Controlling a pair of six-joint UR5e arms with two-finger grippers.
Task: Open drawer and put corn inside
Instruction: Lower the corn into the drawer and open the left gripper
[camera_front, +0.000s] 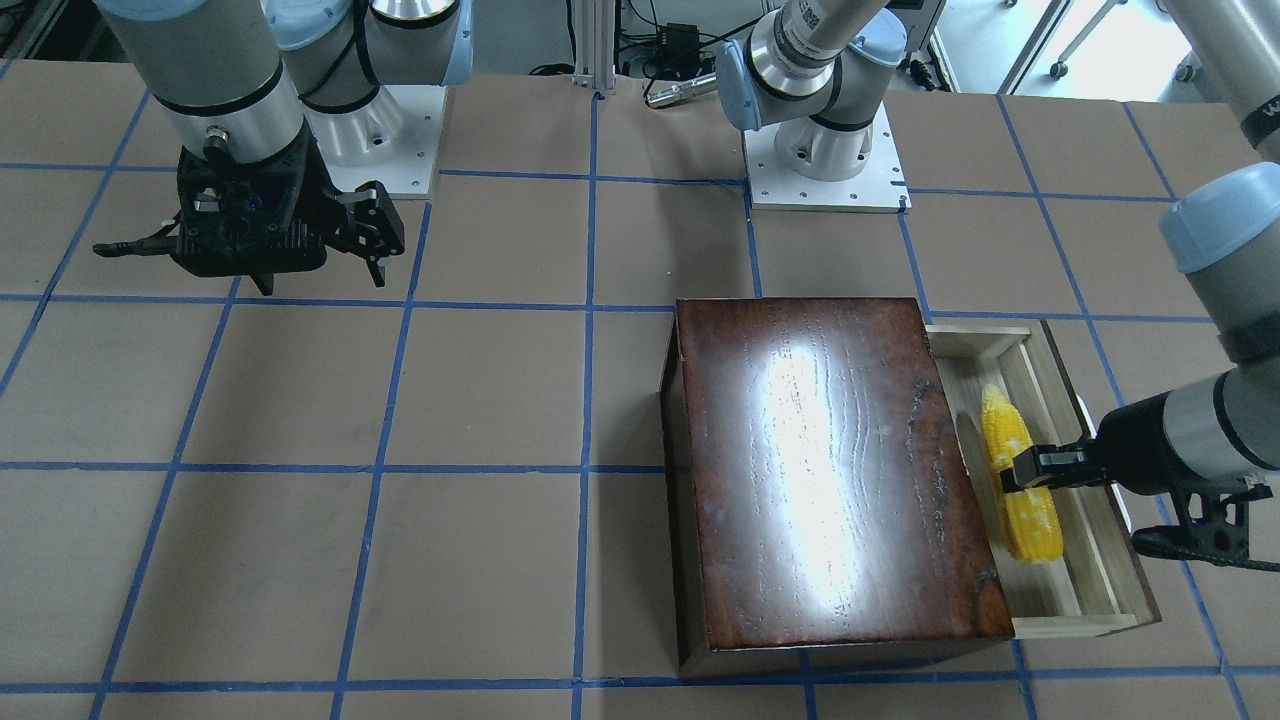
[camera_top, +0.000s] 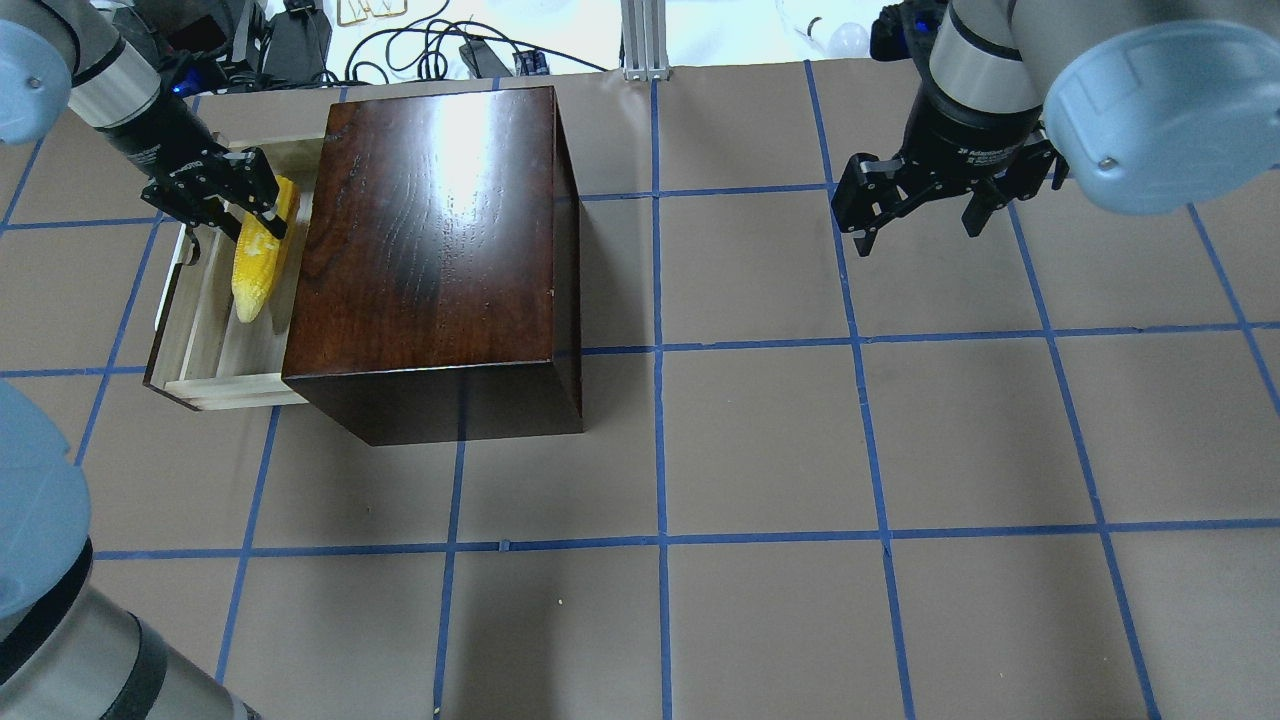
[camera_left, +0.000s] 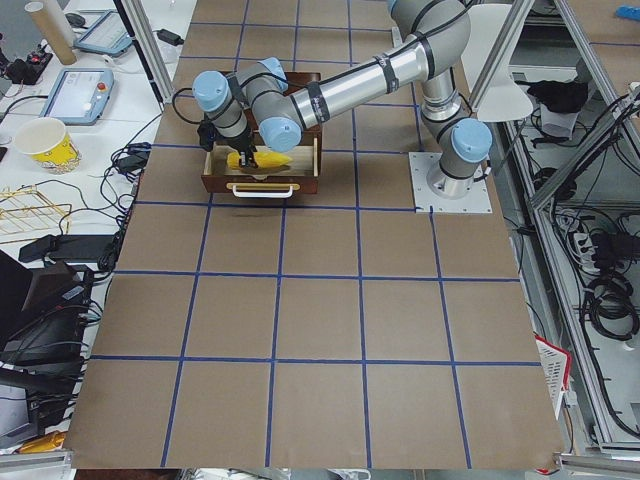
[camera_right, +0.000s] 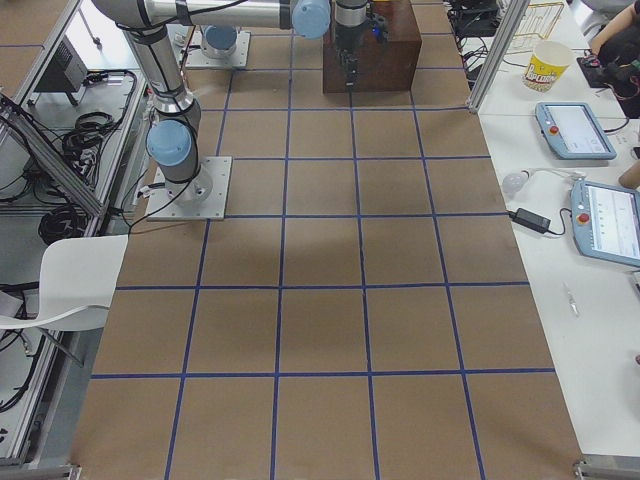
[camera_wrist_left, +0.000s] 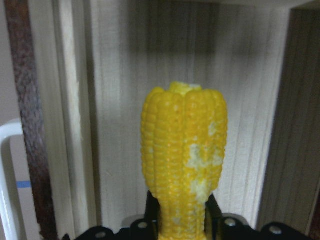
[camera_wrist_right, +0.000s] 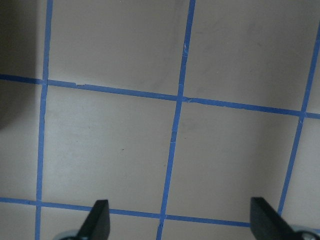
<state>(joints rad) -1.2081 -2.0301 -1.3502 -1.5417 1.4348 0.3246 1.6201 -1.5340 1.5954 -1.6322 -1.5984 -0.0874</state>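
Observation:
The dark reddish-brown box (camera_top: 430, 250) stands on the table with its pale wood drawer (camera_top: 200, 350) pulled open toward the robot's left. The yellow corn (camera_top: 250, 280) lies lengthwise inside the drawer, tip pointing toward the robot. My left gripper (camera_top: 262, 212) is partly open around the corn's middle. In the left wrist view the corn (camera_wrist_left: 182, 155) sits between the fingers (camera_wrist_left: 151, 212) over the drawer floor (camera_wrist_left: 115, 125); I cannot tell whether it touches. The front view shows corn (camera_front: 1005, 425), left gripper (camera_front: 1015, 470) and drawer (camera_front: 1090, 560). My right gripper (camera_top: 918, 235) is open and empty over bare table.
The drawer's white handle (camera_wrist_left: 7, 165) is on its outer front panel. The box top (camera_front: 830, 470) is glossy and bare. The right gripper (camera_wrist_right: 182, 222) hangs above brown table with blue tape lines. Cables and gear lie beyond the far table edge (camera_top: 430, 50).

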